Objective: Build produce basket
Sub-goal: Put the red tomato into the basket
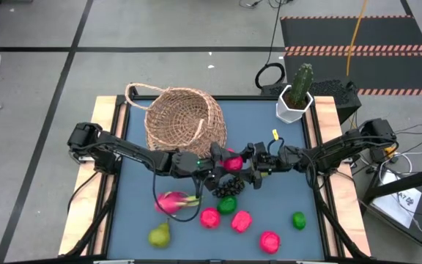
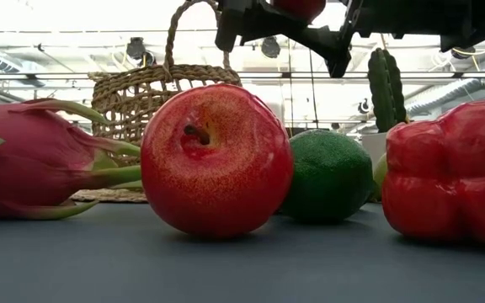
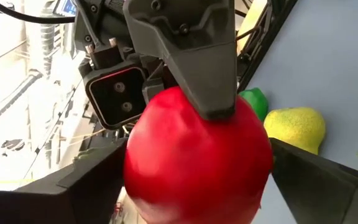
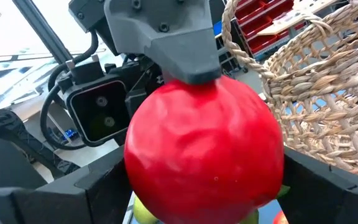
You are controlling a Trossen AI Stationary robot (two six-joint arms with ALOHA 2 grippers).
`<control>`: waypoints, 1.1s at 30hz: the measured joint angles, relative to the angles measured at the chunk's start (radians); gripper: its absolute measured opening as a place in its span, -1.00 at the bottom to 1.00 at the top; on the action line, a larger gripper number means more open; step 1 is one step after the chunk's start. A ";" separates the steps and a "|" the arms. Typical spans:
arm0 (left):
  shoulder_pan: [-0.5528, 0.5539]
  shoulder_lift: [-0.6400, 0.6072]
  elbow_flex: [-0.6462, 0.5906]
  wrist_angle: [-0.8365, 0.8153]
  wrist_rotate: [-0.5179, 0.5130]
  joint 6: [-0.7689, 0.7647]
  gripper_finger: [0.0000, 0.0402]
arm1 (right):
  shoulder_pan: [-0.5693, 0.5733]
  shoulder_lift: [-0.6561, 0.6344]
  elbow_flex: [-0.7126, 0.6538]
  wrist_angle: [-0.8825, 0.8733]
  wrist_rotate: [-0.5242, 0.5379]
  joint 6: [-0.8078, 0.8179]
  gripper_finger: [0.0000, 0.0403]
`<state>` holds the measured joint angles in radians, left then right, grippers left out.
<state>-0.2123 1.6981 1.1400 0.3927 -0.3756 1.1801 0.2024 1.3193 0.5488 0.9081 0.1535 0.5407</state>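
Observation:
A round red fruit [image 1: 232,163] hangs above the middle of the table between my two grippers. My left gripper [image 1: 222,163] comes in from the left and my right gripper [image 1: 245,164] from the right, and both have their fingers around the fruit. The tan wicker basket [image 1: 184,117] stands at the far left of the mat. On the near part of the mat lie a pink dragon fruit [image 1: 173,201], a pear [image 1: 160,235], a dark grape bunch [image 1: 226,189], two limes [image 1: 227,204] and several red and pink fruits [image 1: 241,221]. My left gripper is closing on the red fruit [image 3: 197,162] between its two fingers [image 3: 303,180], which lie on opposite sides of its round body. The fingers come in about level from the table's left. The fruit is lifted clear of the mat. My right gripper pinches the same fruit [image 4: 204,149] on two opposite sides between its fingers [image 4: 328,186], crosswise to the left gripper's fingers [image 4: 185,62]. It comes in about level from the table's right. The fruit hangs clear of the mat, with nothing under it.
A white pot with a green cactus [image 1: 297,92] stands at the table's far right corner. The wooden table rim [image 1: 107,110] frames the blue mat. A red apple [image 2: 213,160], a lime [image 2: 331,177] and a lumpy red fruit [image 2: 449,172] lie close to the near edge.

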 joint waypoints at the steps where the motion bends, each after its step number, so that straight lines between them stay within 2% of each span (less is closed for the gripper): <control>1: 0.000 0.000 0.000 0.000 0.000 0.000 0.76 | 0.000 0.000 0.000 0.000 0.000 0.000 0.60; 5: -0.003 0.000 0.000 0.002 -0.001 0.004 0.55 | 0.000 0.000 0.000 -0.002 0.000 -0.001 0.60; 8: -0.007 0.000 0.000 0.001 -0.003 0.009 0.48 | 0.000 0.000 0.000 -0.002 0.000 -0.005 0.61; 13: -0.017 0.000 0.000 0.002 -0.008 0.009 0.54 | 0.000 0.000 0.000 -0.001 -0.003 -0.011 0.74; 20: -0.038 0.000 0.000 0.006 -0.074 -0.003 0.56 | 0.002 -0.048 0.000 -0.056 -0.026 -0.028 0.96; 26: -0.055 -0.011 0.000 0.015 -0.112 -0.022 0.49 | 0.003 -0.123 0.000 -0.156 -0.026 -0.037 0.96; 33: -0.081 -0.030 0.000 0.036 -0.266 -0.061 0.60 | 0.013 -0.215 0.000 -0.249 -0.026 -0.053 0.96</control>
<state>-0.2930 1.6684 1.1404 0.4288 -0.6416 1.1191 0.2158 1.1041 0.5488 0.6593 0.1276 0.4877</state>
